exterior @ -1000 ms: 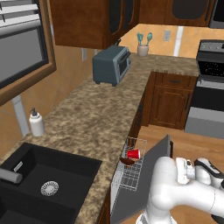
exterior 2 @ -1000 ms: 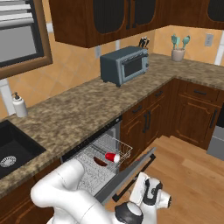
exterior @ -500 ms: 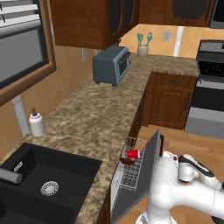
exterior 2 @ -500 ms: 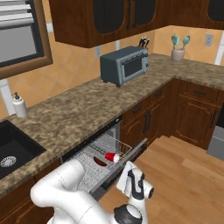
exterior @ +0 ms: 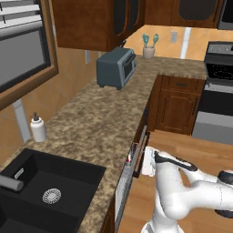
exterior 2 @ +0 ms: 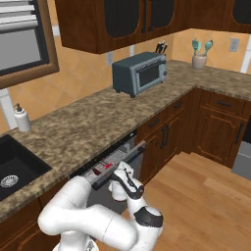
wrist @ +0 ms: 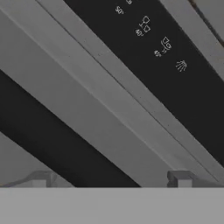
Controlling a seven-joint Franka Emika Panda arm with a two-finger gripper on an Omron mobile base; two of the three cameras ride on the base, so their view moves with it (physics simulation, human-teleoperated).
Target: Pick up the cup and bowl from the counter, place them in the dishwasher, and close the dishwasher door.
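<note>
One step left: shutting dishwasher door [exterior 2: 120, 162], nearly upright, right against gripper [wrist: 109, 177], fingers spread wide, empty. Cup [exterior 2: 98, 172] sits racked just behind it. Next: push flush.

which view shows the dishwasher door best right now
The right base view: the dishwasher door stands nearly shut, a gap left at its top, the gripper against it. The left base view catches it edge-on. The hand view gives a close-up of the dark panel and printed symbols above the door.
</note>
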